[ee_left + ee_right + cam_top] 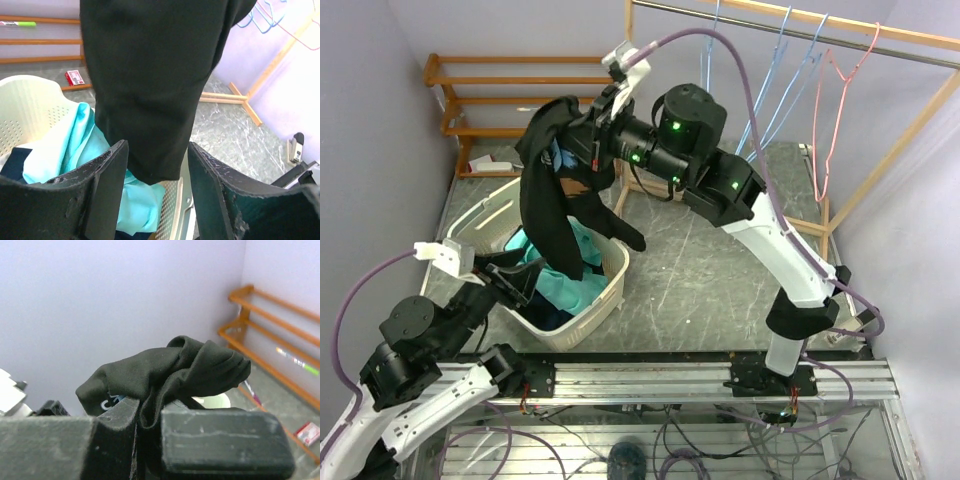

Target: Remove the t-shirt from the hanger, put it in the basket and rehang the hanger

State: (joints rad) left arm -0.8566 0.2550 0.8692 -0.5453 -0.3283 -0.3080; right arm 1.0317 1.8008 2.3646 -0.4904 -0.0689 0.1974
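The black t-shirt [545, 195] hangs bunched from my right gripper [590, 140], which is shut on a fold of it [170, 370] high above the basket. A light blue piece [557, 158] shows among the folds near the grip and is a print on the shirt; the rest of it is hidden. The shirt's lower end [150, 75] dangles just in front of my left gripper [157, 160]. That gripper [510, 280] is open at the basket's near left side, with nothing pinched between its fingers.
A white laundry basket [612, 290] below the shirt holds teal cloth [75, 145] and dark clothes. A wooden rack [880, 30] at the back right carries blue hangers [785, 60] and a pink one [840, 110]. A wooden shelf [500, 80] stands back left.
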